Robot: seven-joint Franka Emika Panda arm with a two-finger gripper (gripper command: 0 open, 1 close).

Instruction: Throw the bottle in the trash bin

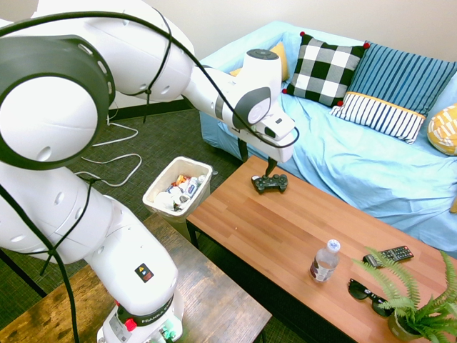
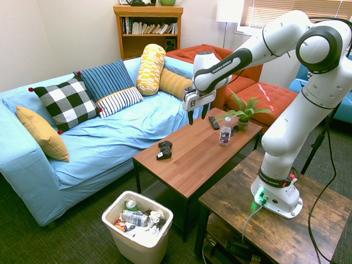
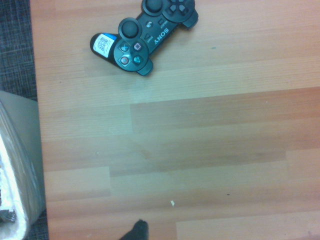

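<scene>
We are seeing the arm reaching out, gripper (image 2: 197, 116) pointing straight down over the coffee table (image 2: 187, 157), fingers spread wide, gripping nothing. The bottle (image 2: 225, 132) is standing upright farther along the table; trash bin (image 2: 138, 247) sitting on the floor below.

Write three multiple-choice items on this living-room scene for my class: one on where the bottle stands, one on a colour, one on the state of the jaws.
1. Where is the bottle?
A. in the trash bin
B. upright on the coffee table
C. on the sofa

2. What colour is the sofa cover?
A. light blue
B. red
C. grey

3. How do the jaws of the gripper stand?
A. shut on the bottle
B. shut on the game controller
C. open, holding nothing

Answers: 1 B, it stands on the coffee table near the remote, away from the trash bin. 2 A, pale blue fabric. 3 C, the fingers hang apart above bare table, to the side of the game controller.
</scene>
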